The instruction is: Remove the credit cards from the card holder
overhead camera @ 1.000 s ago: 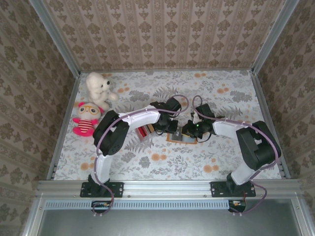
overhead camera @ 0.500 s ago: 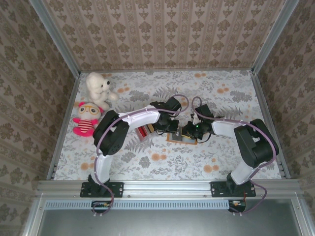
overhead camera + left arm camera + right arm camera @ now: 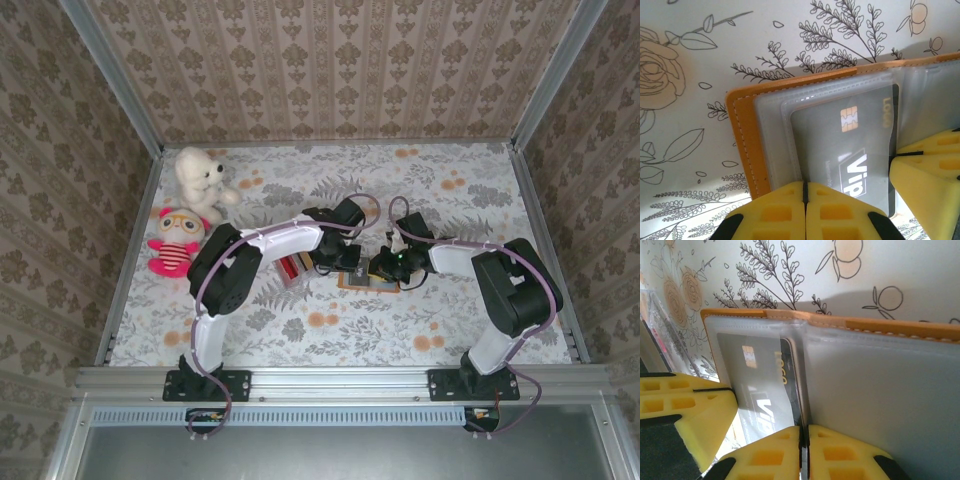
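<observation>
Evidently the left claw [image 3: 804, 200] and right claw [image 3: 804, 435], each closed tight, sit on the card holder [image 3: 745, 145]; its thin, stiff, slick dark credit card [image 3: 850, 150] (pocketed just ahead of them) likely needs an edge pinch.

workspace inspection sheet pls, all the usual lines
surface: floral cloth, flat
job's things: holder open on the cloth, dark card in a clear pocket; red card left of it
clutter: bear and doll, far left
grippers: left gripper and right gripper shut, both at the pocket; grip unclear
cables: purple cable loops above each wrist
surroundings: patterned walls, metal frame
</observation>
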Robot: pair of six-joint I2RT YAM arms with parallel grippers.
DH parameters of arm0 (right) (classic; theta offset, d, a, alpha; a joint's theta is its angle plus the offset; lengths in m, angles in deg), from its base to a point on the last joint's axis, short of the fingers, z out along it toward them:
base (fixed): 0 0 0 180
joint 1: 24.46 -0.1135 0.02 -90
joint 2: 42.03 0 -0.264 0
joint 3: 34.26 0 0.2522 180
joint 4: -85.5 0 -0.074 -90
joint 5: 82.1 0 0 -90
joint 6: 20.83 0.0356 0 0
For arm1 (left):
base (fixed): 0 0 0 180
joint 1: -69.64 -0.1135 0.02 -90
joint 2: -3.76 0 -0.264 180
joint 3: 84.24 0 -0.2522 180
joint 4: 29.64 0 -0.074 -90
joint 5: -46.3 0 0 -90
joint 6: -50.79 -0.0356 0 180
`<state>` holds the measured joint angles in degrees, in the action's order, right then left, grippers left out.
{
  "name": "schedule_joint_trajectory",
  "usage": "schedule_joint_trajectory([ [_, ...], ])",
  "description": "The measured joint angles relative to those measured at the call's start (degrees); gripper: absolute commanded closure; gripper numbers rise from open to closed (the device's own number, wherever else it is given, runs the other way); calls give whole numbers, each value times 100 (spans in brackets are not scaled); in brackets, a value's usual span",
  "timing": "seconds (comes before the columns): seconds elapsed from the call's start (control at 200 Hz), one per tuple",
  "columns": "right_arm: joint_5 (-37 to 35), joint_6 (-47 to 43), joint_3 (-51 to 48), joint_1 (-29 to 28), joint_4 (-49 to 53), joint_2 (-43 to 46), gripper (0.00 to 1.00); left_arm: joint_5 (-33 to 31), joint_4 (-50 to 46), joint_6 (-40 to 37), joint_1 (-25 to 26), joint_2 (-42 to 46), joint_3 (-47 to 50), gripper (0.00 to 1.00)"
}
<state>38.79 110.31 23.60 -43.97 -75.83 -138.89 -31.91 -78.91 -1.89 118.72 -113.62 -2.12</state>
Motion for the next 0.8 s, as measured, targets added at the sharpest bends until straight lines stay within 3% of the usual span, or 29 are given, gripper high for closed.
schedule_joint_trajectory([
  [0.25, -63, -46, 2, -2, 66, 39, 93, -35, -2, 2, -4, 2, 0, 84],
  [0.65, -415, -199, 11, 79, 605, 354, 94, -26, 37, 2, -33, 13, 48, 83],
  [0.8, -459, -197, 11, 79, 608, 398, 90, 17, 39, 0, -44, 22, 48, 83],
])
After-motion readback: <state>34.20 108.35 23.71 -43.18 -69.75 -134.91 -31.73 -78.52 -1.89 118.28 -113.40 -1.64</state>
